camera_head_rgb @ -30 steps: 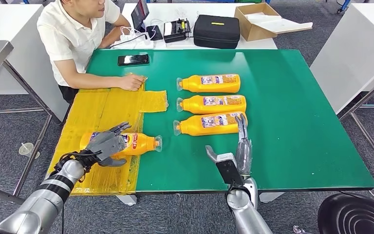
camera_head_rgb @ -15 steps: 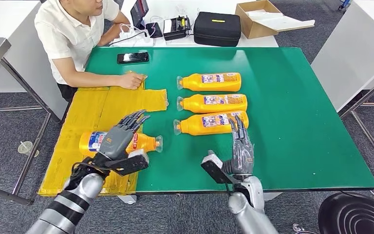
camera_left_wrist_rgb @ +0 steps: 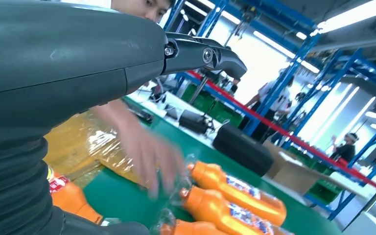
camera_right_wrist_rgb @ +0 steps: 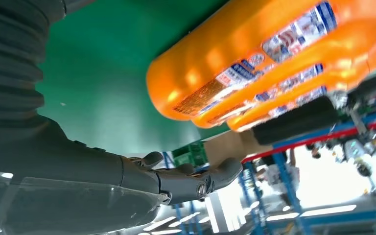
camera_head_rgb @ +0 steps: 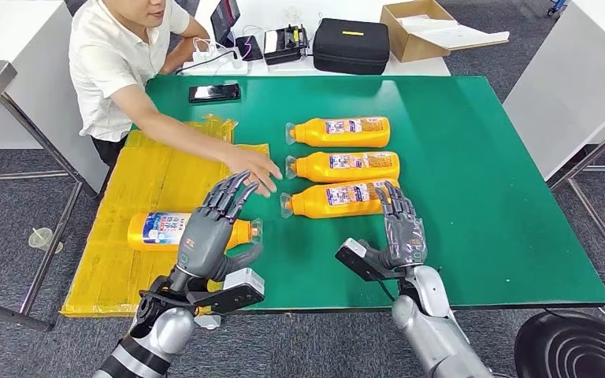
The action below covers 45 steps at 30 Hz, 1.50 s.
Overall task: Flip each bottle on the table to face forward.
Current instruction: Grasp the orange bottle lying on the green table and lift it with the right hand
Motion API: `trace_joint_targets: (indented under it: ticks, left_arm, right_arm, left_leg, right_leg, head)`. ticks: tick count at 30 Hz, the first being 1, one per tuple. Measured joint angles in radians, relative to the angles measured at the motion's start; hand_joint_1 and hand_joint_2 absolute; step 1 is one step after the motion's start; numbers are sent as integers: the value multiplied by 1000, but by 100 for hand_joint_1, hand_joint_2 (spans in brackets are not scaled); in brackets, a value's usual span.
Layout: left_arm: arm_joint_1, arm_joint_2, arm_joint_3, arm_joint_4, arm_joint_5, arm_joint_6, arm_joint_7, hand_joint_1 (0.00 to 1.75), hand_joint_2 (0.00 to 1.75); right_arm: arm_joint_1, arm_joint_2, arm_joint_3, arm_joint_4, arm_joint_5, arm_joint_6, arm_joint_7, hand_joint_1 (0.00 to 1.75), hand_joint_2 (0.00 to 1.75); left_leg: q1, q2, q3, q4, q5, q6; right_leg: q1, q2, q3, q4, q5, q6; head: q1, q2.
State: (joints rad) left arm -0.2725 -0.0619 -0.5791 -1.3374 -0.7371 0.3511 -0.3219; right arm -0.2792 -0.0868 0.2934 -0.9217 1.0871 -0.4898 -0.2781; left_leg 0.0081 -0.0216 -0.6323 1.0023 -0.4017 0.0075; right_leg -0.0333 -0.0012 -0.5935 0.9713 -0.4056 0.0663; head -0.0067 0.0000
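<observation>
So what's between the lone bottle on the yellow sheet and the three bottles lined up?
In the head view, the robot's raised left hand and a person's reaching hand, above bare green table.

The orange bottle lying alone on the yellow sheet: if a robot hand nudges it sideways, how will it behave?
The orange bottle lies on its side and looks rounded, so it would probably roll rather than slide. The yellow sheet under it is wrinkled film, which may bunch and drag. Its glossy surface could be slippery to grip.
</observation>
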Motion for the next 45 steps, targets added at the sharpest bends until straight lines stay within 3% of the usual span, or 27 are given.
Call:
trace_joint_targets:
  ticks: [6,15,22,35,39,43,44,45]
  left_arm:
    - [8,-14,-20,-9,73,-5,-8,0,175]
    - [7,-31,-18,13,118,-9,-24,0,175]
    - [0,-38,-14,27,138,13,-38,0,175]
    - [-7,-39,-11,45,141,17,-40,0,175]
    - [-7,-38,-11,46,142,17,-38,0,175]
    - [-4,-38,-7,49,141,25,-29,0,175]
    - [-2,-38,-4,49,139,27,-26,0,175]
    - [2,-38,-1,49,136,28,-24,0,175]
  right_arm:
    - [-99,-21,20,101,4,75,-11,0,175]
    - [-175,-24,47,220,9,92,-6,0,175]
    - [-244,-30,68,322,18,246,58,0,175]
    - [-293,-33,90,394,14,276,66,0,175]
    - [-303,-35,105,396,18,343,102,0,175]
    - [-315,-43,139,393,49,382,199,0,175]
    - [-316,-45,147,389,55,385,227,12,175]
    - [-316,-46,153,385,62,390,252,54,175]
  left_leg:
    - [-1,0,0,0,0,0]
    - [-1,0,0,0,0,0]
    - [-1,0,0,1,0,1]
    - [-1,0,0,1,1,1]
    - [-1,1,2,1,1,1]
    - [-1,0,5,0,1,1]
    - [-1,0,5,0,1,1]
    - [-1,0,5,0,1,2]
  right_leg:
    - [-1,0,0,0,0,0]
    - [0,0,0,0,0,1]
    - [0,0,0,0,1,1]
    - [0,0,0,0,1,1]
    - [0,0,1,0,1,1]
    - [0,0,4,-1,1,1]
    - [0,0,4,-1,1,1]
    - [0,0,5,-1,1,1]
  head:
    - [0,0]
    - [0,0]
    - [0,0]
    - [0,0]
    - [0,0]
    - [0,0]
    - [0,0]
    - [0,0]
